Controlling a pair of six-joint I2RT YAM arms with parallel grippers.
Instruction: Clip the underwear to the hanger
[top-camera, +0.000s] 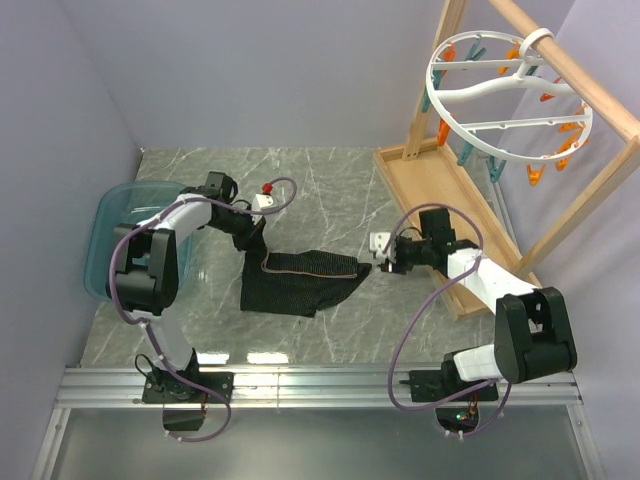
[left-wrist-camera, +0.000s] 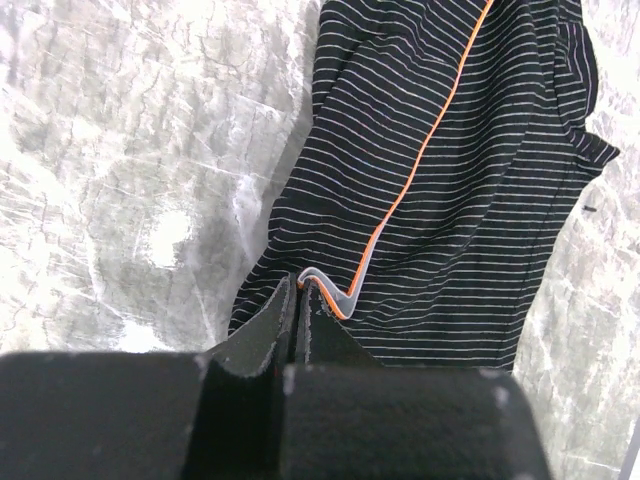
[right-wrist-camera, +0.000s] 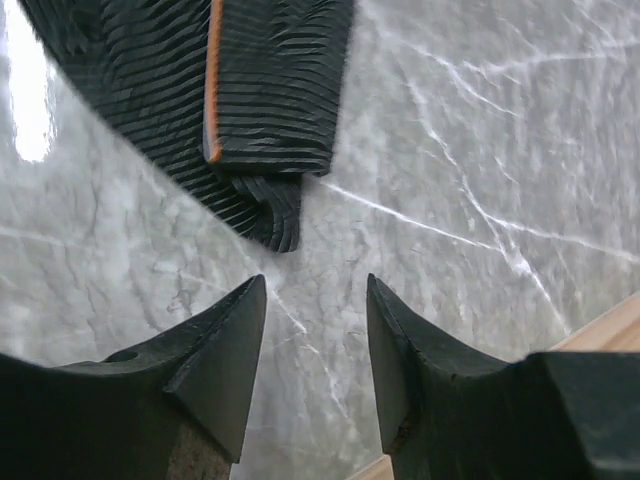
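Black fingers (left-wrist-camera: 262, 338) of the left gripper (left-wrist-camera: 297, 298) are pinched together on the underwear (left-wrist-camera: 450, 180) at its orange-trimmed waistband edge. Just off the underwear's opposite corner the right gripper (right-wrist-camera: 315, 300) hovers with jaws apart, touching nothing. To do this well, I judge it should slide onto that corner and bite the band itself, not a loose fold, so the cloth lifts taut between both arms. The underwear lies on a grey veined marble table (top-camera: 330, 175); the white ring hanger (top-camera: 505, 100) hangs well beyond it on a wooden rack (top-camera: 425, 175), and a blue tub (top-camera: 100, 250) sits near its other side. Pale lilac walls (top-camera: 250, 70) close the space.
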